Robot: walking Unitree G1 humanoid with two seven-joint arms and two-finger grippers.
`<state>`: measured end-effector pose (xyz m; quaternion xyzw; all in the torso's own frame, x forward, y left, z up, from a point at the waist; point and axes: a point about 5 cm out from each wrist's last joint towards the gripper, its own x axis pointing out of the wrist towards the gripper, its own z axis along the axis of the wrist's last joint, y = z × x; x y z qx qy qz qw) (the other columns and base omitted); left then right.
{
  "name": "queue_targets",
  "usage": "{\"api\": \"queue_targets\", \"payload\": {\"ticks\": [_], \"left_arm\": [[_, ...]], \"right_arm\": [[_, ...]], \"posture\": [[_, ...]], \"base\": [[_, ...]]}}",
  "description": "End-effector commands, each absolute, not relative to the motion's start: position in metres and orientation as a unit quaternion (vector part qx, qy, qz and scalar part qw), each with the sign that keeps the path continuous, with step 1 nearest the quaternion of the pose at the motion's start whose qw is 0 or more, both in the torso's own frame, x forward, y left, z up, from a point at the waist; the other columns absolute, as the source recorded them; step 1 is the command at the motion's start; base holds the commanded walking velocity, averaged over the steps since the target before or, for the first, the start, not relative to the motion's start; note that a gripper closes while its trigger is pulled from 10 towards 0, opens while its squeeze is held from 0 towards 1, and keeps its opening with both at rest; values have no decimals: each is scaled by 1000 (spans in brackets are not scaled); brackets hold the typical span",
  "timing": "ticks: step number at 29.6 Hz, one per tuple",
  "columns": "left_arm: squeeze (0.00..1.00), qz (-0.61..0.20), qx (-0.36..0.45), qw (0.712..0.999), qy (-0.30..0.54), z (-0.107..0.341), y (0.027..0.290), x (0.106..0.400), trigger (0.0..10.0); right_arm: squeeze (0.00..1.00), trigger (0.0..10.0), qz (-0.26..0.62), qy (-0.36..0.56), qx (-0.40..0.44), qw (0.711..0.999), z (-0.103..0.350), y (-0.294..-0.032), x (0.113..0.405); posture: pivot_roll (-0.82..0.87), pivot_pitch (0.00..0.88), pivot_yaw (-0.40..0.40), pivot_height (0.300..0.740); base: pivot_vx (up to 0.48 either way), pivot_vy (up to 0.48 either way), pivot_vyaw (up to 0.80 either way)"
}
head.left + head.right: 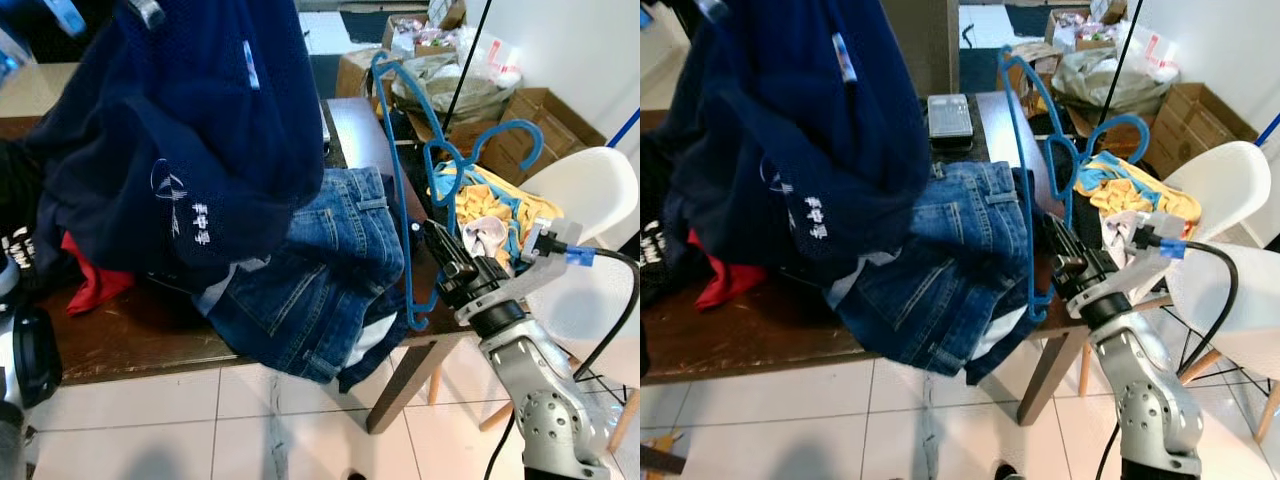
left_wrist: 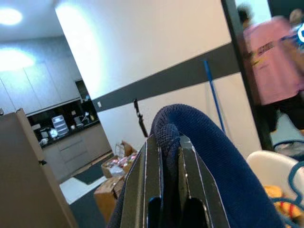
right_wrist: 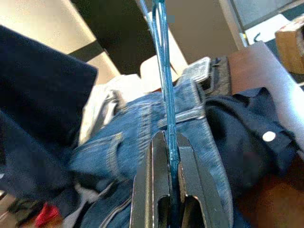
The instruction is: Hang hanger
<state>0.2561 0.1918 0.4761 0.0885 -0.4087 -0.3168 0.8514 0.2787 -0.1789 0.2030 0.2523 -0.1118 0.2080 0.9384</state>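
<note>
Left gripper [image 2: 168, 156] pinches navy shirt [image 1: 180, 130]; shirt's top cut off.

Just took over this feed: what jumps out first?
A navy jersey dominates the upper left, held up by the left gripper, shut on a fold of it. Right of it, the right gripper clamps a blue hanger upright over the jeans spilling off the wooden table.
</note>
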Motion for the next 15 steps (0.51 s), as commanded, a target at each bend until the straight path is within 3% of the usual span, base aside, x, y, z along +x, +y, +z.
{"api": "queue_targets", "payload": {"ticks": [1, 15], "left_arm": [[0, -328, 80, 836, -433, 485, 190, 245, 10000], [0, -352, 10, 847, -398, 467, 184, 257, 10000]], "right_arm": [[0, 10000, 222, -112, 251, 936, 204, -175, 275], [0, 10000, 210, -99, 247, 941, 199, -176, 277]], "posture": [[70, 134, 12, 740], [64, 128, 13, 740]], "base": [[-326, 0, 0], [-329, 0, 0]]}}
